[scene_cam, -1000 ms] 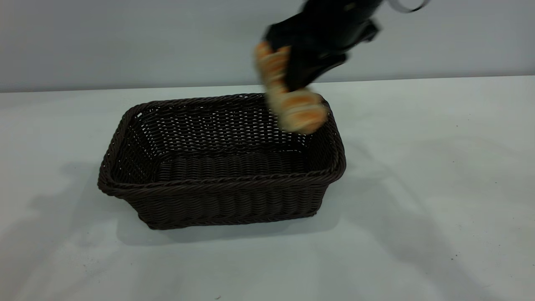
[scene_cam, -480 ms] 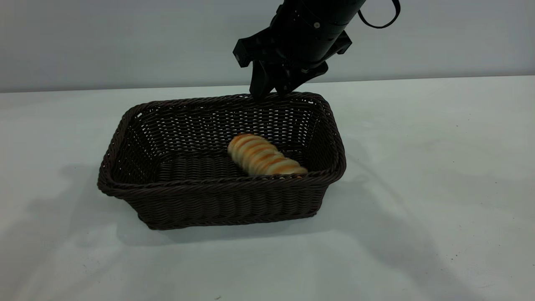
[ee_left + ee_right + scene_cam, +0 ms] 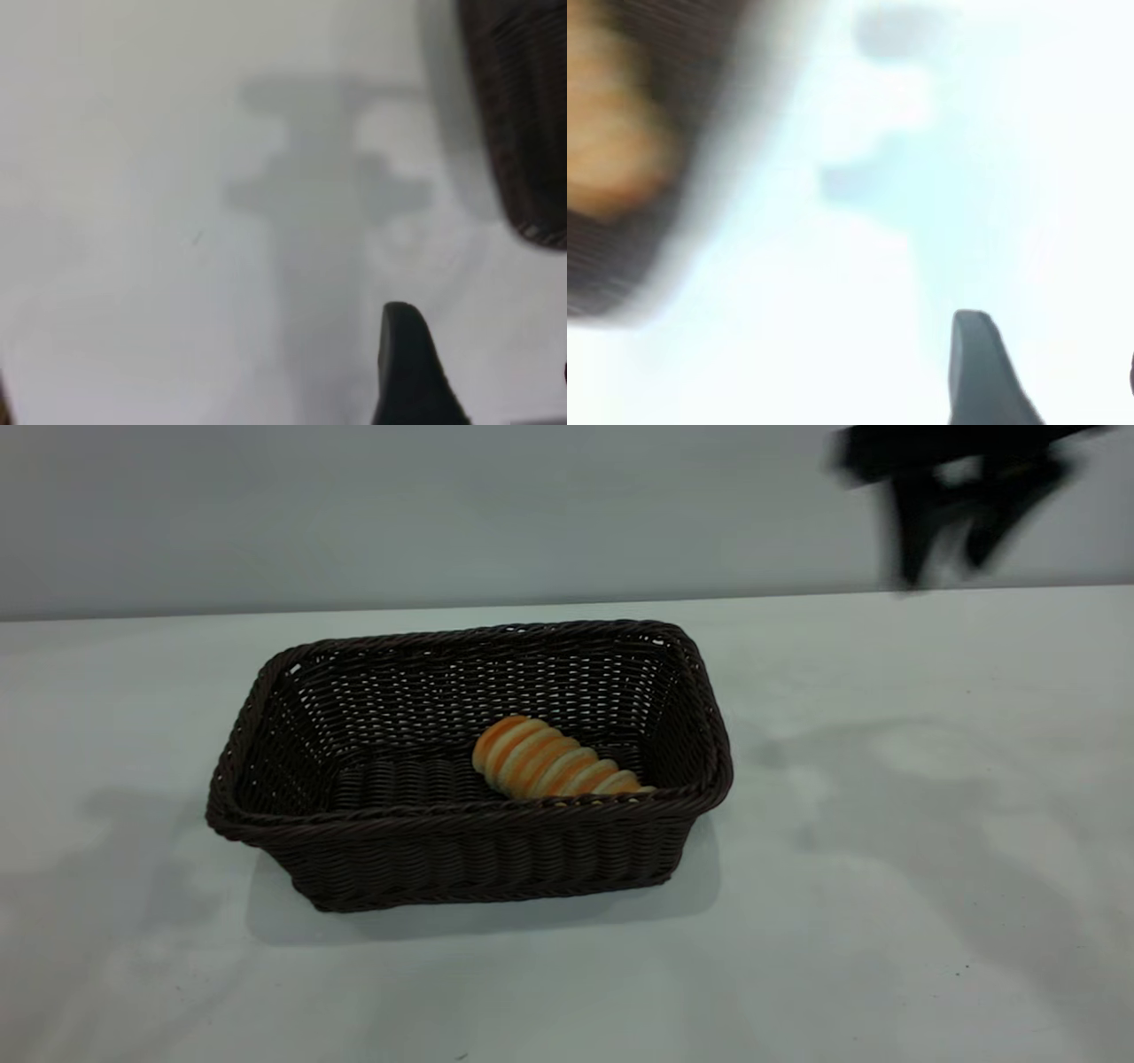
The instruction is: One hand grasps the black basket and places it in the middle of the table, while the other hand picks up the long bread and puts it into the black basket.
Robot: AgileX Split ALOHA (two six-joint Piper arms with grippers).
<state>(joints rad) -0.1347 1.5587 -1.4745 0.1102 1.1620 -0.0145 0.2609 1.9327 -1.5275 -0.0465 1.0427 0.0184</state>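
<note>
The black basket (image 3: 461,841) stands on the white table (image 3: 886,868), about mid-table. The long bread (image 3: 545,762) lies inside it on the floor, toward its right near corner. My right gripper (image 3: 943,549) is open and empty, high at the far right, well clear of the basket. Its wrist view shows one finger (image 3: 983,372), with the basket (image 3: 620,266) and the bread (image 3: 611,133) off to one side. My left gripper (image 3: 483,372) is out of the exterior view. It is open and empty over bare table, with the basket's side (image 3: 523,115) a short way off.
A plain grey wall runs behind the table's far edge (image 3: 354,613). Bare white tabletop surrounds the basket on all sides, with a few tiny dark specks (image 3: 957,973).
The right gripper let the bread drop into the basket, opened, then swung away up and to the right. The bread settled on the basket floor. The basket has not moved.
</note>
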